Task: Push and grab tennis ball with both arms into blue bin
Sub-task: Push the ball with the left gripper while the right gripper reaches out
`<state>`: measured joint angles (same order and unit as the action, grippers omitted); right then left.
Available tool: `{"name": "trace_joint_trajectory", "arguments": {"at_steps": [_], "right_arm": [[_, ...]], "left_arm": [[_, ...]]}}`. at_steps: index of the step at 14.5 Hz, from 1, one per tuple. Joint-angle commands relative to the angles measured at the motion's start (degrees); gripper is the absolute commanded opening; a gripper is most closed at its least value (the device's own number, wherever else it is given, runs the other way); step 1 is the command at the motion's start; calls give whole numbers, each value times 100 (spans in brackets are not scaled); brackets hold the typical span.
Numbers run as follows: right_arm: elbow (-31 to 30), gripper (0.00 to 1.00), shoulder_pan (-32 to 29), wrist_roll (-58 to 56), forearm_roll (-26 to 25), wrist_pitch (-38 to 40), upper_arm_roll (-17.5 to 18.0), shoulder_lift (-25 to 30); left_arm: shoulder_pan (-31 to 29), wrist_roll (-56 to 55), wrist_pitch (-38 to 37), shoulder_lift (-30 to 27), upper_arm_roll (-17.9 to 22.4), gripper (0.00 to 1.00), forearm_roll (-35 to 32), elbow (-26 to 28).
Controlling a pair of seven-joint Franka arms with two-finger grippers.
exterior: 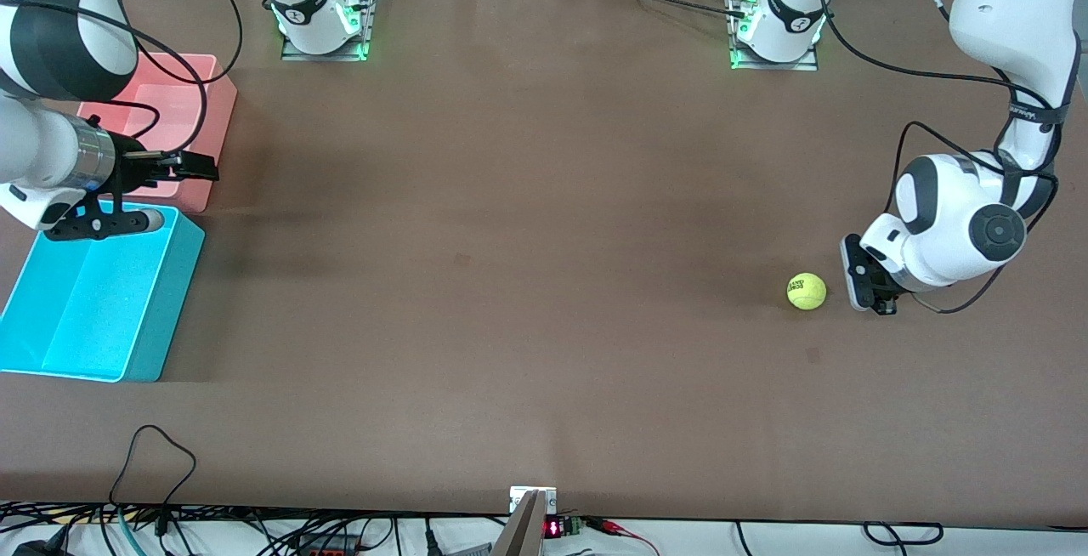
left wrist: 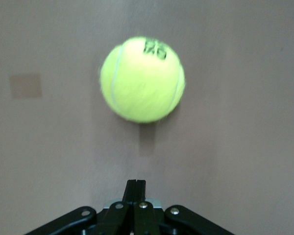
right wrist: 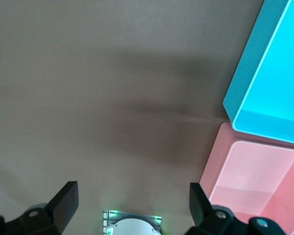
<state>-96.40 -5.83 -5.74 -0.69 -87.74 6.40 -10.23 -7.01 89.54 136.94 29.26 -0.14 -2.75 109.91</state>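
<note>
The tennis ball (exterior: 806, 291) lies on the brown counter (exterior: 527, 284) toward the left arm's end, in the half nearer the front camera, its dark lettering turned up. Just beside it, on the side toward the counter's edge at that end, the left gripper (exterior: 857, 277) hangs low with its jaws pressed together, holding nothing. In the left wrist view the ball (left wrist: 142, 79) sits clear of the closed fingertips (left wrist: 135, 188); the gap looks small, though whether the gripper touches the counter is hard to tell.

The blue bin (exterior: 51, 343) stands at the right arm's end of the counter, well apart from the ball, with a pink-red bin (exterior: 223, 114) touching it on the side farther from the front camera. The right gripper (exterior: 197, 167) waits over the pink-red bin's nearer edge, where the two bins meet, its jaws spread wide and empty; the right wrist view shows both fingers (right wrist: 63, 200) well apart, one against the bare counter and the other against the pink-red bin.
</note>
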Motion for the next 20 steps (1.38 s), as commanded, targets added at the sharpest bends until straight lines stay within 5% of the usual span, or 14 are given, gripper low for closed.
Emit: {"name": "trace_joint_trajectory", "arguments": {"at_steps": [1, 6, 12, 16, 20], "right_arm": [[-54, 100, -32, -24, 60, 151, -7, -49], [-54, 100, 73, -33, 86, -51, 28, -366], [-431, 100, 336, -155, 34, -674, 37, -524], [-1194, 100, 293, -901, 25, -1524, 28, -393], [-2311, 100, 276, -1797, 25, -2677, 28, -50]], "left_arm": [[-265, 318, -36, 247, -29, 0, -94, -295], [102, 257, -36, 413, -56, 0, -60, -304], [1659, -631, -166, 748, -380, 0, 160, -1057], [1011, -202, -2097, 660, -486, 0, 143, -2278], [263, -209, -2346, 643, -486, 0, 152, -2527]]}}
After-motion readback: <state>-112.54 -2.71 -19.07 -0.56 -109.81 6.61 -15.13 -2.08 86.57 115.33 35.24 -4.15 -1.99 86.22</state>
